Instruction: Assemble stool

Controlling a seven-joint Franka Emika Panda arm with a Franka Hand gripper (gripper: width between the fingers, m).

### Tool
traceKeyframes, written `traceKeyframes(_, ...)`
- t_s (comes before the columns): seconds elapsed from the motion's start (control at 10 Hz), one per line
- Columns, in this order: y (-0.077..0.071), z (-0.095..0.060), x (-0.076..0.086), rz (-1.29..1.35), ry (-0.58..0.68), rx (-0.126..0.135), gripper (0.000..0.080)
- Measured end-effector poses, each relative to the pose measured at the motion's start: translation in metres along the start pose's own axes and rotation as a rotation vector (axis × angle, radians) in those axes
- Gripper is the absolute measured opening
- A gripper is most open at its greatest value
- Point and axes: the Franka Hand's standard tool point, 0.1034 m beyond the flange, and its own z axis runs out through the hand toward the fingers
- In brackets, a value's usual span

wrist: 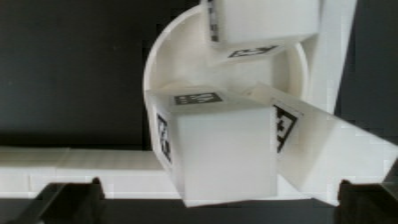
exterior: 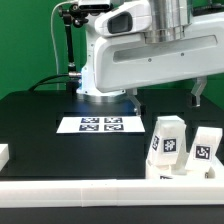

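The white round seat disc (exterior: pixel 182 172) lies at the exterior view's right front, against the rail. Three white blocky legs stand on it: one (exterior: pixel 167 140) nearer the middle, one (exterior: pixel 205 149) further right, one hidden in that view, each with a black-and-white tag. My gripper (exterior: pixel 167 100) hangs open just above them. In the wrist view the disc's curved rim (wrist: pixel 164 60) runs past a near tagged leg (wrist: pixel 222 150), one to its right and a far one (wrist: pixel 258 25). The gripper (wrist: pixel 217 206) is open, its dark fingertips (wrist: pixel 71 200) wide apart on either side of the near leg, not touching it.
The marker board (exterior: pixel 100 124) lies on the black table in front of the robot base. A long white border rail (exterior: pixel 100 197) runs along the front edge and shows in the wrist view (wrist: pixel 71 165). A small white piece (exterior: pixel 3 155) sits at the left edge.
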Motion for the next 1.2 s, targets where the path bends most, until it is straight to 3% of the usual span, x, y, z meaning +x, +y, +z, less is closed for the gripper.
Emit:
traceKeyframes(0.1,0.001,-0.001,0.005,-0.216,0.026,-0.008,0.0649)
traceKeyframes(0.2,-0.003,0.000,0.006,-0.319,0.029,-0.005,0.0649)
traceKeyframes(0.4,0.000,0.000,0.005,-0.457,0.018,-0.025,0.0649)
traceKeyframes(0.7,0.011,-0.001,0.004,-0.672,-0.008,-0.069,0.0649)
traceKeyframes(1.0,0.015,-0.001,0.010,-1.048,-0.028,-0.143,0.0649)
traceKeyframes(1.2,0.018,-0.002,0.010,-1.161,-0.051,-0.160,0.0649)
